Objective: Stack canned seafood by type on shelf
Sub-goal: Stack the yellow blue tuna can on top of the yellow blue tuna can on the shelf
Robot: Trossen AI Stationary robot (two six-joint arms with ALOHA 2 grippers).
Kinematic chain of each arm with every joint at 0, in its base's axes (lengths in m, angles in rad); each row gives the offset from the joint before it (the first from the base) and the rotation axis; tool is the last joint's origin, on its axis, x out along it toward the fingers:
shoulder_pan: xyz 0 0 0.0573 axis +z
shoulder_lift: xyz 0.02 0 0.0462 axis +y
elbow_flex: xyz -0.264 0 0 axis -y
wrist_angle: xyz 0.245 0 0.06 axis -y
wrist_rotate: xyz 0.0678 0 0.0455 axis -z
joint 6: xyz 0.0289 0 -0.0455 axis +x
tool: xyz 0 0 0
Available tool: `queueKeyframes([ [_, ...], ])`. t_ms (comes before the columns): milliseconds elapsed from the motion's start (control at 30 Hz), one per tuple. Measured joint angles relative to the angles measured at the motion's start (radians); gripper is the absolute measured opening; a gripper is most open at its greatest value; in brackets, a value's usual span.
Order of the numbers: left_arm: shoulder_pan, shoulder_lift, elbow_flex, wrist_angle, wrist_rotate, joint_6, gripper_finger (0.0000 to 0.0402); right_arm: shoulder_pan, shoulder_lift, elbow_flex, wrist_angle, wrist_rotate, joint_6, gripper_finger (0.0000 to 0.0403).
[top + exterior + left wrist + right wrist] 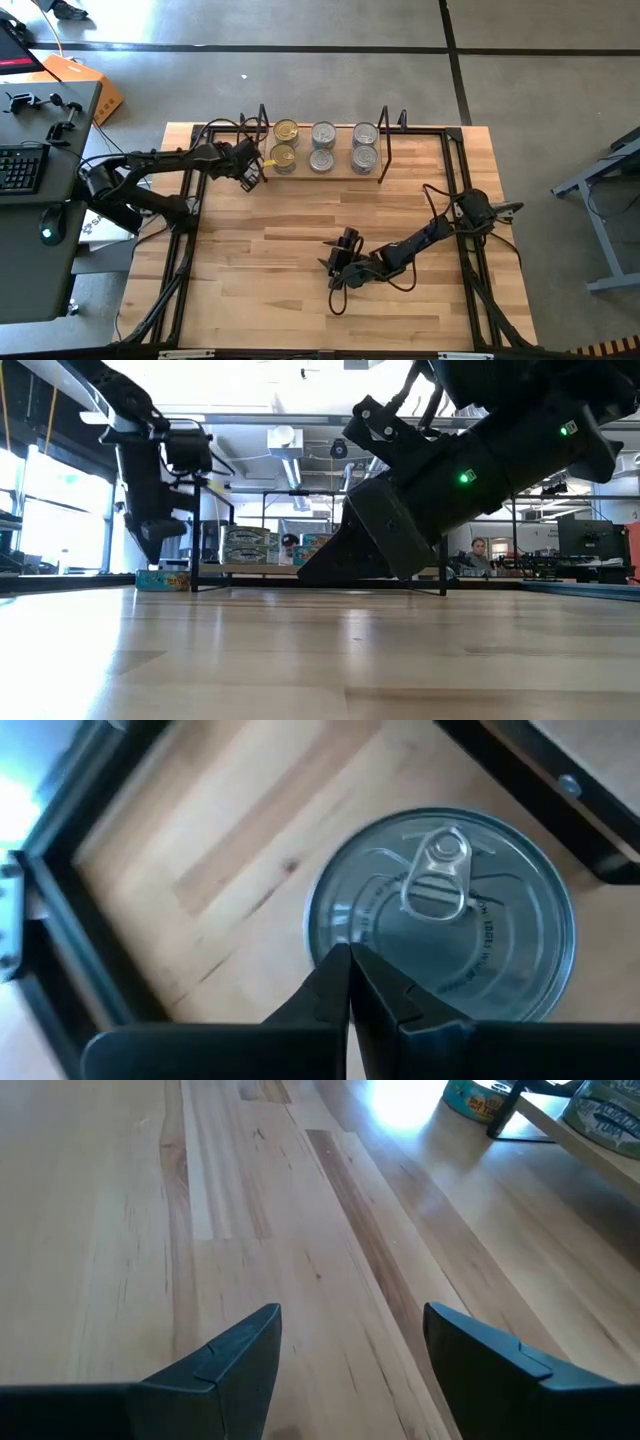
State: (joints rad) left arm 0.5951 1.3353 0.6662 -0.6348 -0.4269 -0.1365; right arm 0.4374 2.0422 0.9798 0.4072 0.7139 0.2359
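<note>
Silver lid of a lone tin (445,915) lies right under the left gripper (350,982), just outside the shelf's (322,174) near wire upright; fingers clenched together, tips meeting over the lid's edge, nothing between them; a pinched-shut gripper cannot take the tin's sides, so my guess is a missed grasp, or a push on the lid; pressing down or sideways from here could skid the tin on the smooth wood, or knock it against the upright. On the shelf beyond the gripper: two gold tins (285,143), then four silver tins (343,146), in three short columns; a careless sweep with this arm could topple the gold pair, nearest to it. Right gripper (336,264) rests low on the table (300,300), well apart from the shelf, fingers spread, empty, bare planks ahead of it. Surface: pale butcher-block wood, glossy, black frame round it. Room: open workshop, ceiling ducts, bright windows, a person seated far behind the shelf; desk with keyboard beside the left arm.
</note>
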Motion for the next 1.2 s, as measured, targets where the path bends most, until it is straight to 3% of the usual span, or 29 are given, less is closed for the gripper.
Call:
queueKeyframes([
  [267, 0.020, 0.013, -0.033, -0.014, 0.100, 0.007, 0.0000, 0.000, 0.000, 0.000, 0.000, 0.000, 0.000, 0.0238],
  [500, -0.061, 0.012, -0.035, -0.042, 0.174, -0.055, 0.0000, 0.000, 0.000, 0.000, 0.000, 0.000, 0.003, 0.0238],
  [800, -0.246, 0.010, -0.030, -0.129, 0.282, -0.189, 0.0000, 0.000, 0.000, 0.000, 0.000, 0.000, 0.009, 0.0238],
  [1067, -0.457, -0.017, -0.037, -0.255, 0.243, -0.363, 0.0000, -0.004, 0.000, 0.000, 0.002, 0.000, 0.010, 0.0238],
  [1200, -0.580, -0.026, -0.039, -0.248, 0.257, -0.438, 0.0000, -0.012, 0.000, 0.000, 0.009, -0.069, -0.003, 0.0238],
])
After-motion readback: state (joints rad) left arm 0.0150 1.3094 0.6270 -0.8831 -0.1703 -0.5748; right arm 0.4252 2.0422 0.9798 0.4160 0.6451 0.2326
